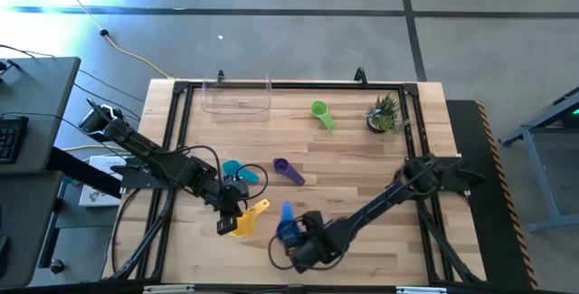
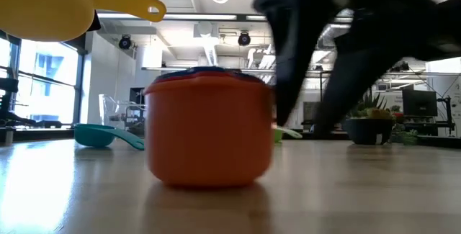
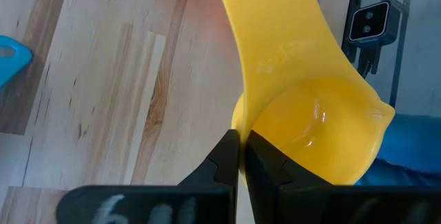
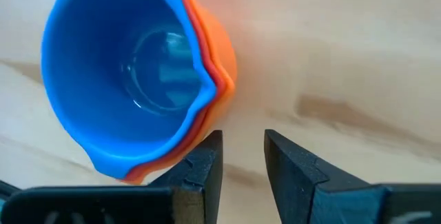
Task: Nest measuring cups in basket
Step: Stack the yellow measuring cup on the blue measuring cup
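**High view: nesting partly done, basket has no cups**

High view first: we see the basket [image 1: 237, 96] at the far edge of the counter [image 1: 362, 167], and no cup shows inside it. So the final placement is not started, as far as we can tell.

Nesting is under way near the front edge. The right wrist view shows the blue cup [image 4: 131, 72] seated inside the orange cup [image 4: 217, 65], with a thin red rim showing between them, so we judge a red cup sits in that stack too. In the low view the orange cup [image 2: 209, 129] stands upright on the counter.

The right tool [image 4: 241, 165] is just beside this stack, fingers slightly apart with only a narrow gap, gripping nothing.

The left tool [image 3: 240, 162] is pinched tight on the rim of the yellow cup [image 3: 310, 134]. The low view shows the yellow cup [image 2: 50, 7] lifted clear of the counter, up and to one side of the stack. We judge it goes into the stack next.

Loose cups left on the counter: teal cup [image 1: 237, 171] near the left arm, purple cup [image 1: 288, 169] mid-counter, green cup [image 1: 322, 113] toward the far side, near the potted plant [image 1: 384, 113].

Rough tally: three cups nested, one in hand, three loose. Remaining, in our judgement: nest the rest and get the set into the basket.
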